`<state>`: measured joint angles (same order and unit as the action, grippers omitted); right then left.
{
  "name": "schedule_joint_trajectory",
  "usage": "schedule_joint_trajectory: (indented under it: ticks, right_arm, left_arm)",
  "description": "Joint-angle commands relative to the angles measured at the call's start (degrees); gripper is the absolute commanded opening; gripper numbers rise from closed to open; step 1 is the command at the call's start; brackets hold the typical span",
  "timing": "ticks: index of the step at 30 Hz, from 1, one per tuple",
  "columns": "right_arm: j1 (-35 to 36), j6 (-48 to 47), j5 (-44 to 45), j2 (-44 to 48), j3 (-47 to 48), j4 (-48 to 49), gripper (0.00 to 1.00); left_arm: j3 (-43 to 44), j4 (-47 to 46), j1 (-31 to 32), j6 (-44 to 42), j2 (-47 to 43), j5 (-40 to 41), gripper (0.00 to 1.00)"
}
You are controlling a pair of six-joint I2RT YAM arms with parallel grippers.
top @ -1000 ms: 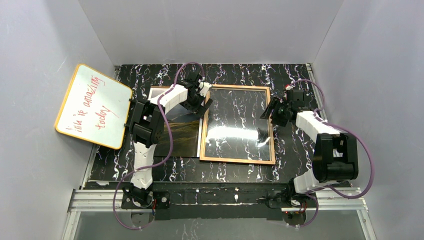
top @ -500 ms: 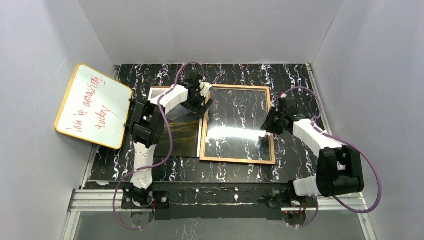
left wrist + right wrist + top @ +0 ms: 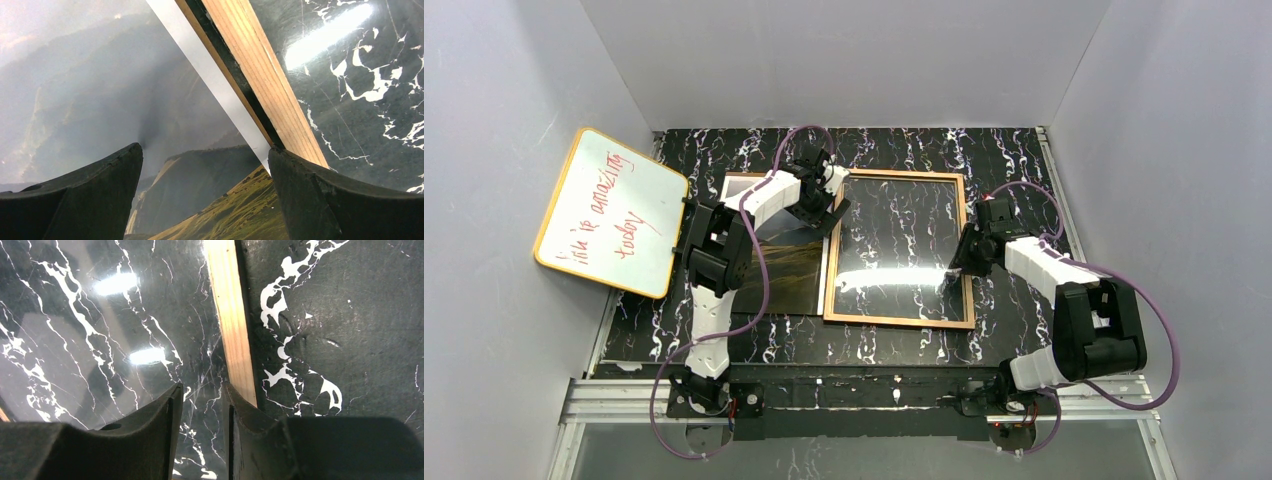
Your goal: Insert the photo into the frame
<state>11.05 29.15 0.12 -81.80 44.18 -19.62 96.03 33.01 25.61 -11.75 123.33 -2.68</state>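
1. You are looking at a task that is not finished. The photo is lying picture-up on the worktop, left of the middle and outside the frame.
2. The photo's white right border is running along the frame's left rail. The pictures are not showing whether it is touching the rail or slipping under it.
3. The frame is lying flat in the middle of the worktop, tan side up. A clear sheet is sitting in its opening and catching glare.
4. The left arm is rising from the near-left corner and folding forward over the photo, with its wrist pointing down.
5. The left gripper is hanging above the photo's far-right corner, released, jaws spread wide and gripping nothing. One finger is standing over the print and the other over the frame's rail.
6. The right arm is bending in from the near-right corner, with its forearm lying low.
7. The right gripper is sitting at the inner side of the frame's right rail, about midway along it. Its jaws are nearly together, with a slim gap showing. You cannot tell whether they are pinching the sheet's edge.
8. In my judgement, lifting the photo and seating it square in the opening is remaining.
9. A whiteboard is leaning beyond the left edge, taking no part.
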Motion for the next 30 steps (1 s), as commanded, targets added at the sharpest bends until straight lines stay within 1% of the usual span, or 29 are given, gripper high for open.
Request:
schedule_joint_trajectory:
  ticks: [1, 4, 6, 12, 16, 21, 25, 28, 30]
  right_arm:
    - [0.29, -0.60, 2.41, -0.33, 0.12, -0.34, 0.43]
    - [0.29, -0.50, 1.35, 0.73, 0.64, -0.19, 0.43]
    - [0.29, -0.41, 0.48, 2.46, 1.88, -0.71, 0.45]
    - [0.29, 0.14, -4.18, 7.68, 7.84, -1.03, 0.54]
    - [0.21, 0.88, -6.87, 9.07, 10.02, -0.67, 0.61]
    - [0.08, 2.63, -10.01, 8.62, 10.47, 0.23, 0.63]
    - [0.44, 6.14, -14.87, 7.42, 10.11, 3.09, 0.64]
    - [3.96, 8.25, -14.99, 4.06, 13.01, 3.68, 0.65]
    - [8.29, 9.22, -13.12, 1.20, 16.42, 4.05, 0.66]
  left_arm:
    - [-1.05, 2.38, 1.08, -0.23, -2.64, -0.27, 0.94]
    - [-0.91, 2.36, 1.73, -0.07, -2.65, -0.34, 0.94]
    - [-0.58, 2.34, 2.10, -0.03, -2.65, -0.36, 0.94]
    - [0.39, 2.36, 3.12, 0.21, -1.98, -0.22, 0.95]
    - [1.17, 2.38, 3.44, 0.45, -1.22, 0.00, 0.95]
    - [3.84, 2.62, 3.82, 0.67, -0.36, 0.39, 0.94]
    - [7.29, 3.56, 4.01, 0.93, 1.11, 1.00, 0.95]
    - [10.36, 5.85, 3.40, 0.39, 1.18, 1.88, 0.94]
    - [11.92, 7.76, 1.51, -0.44, -0.21, 1.67, 0.95]
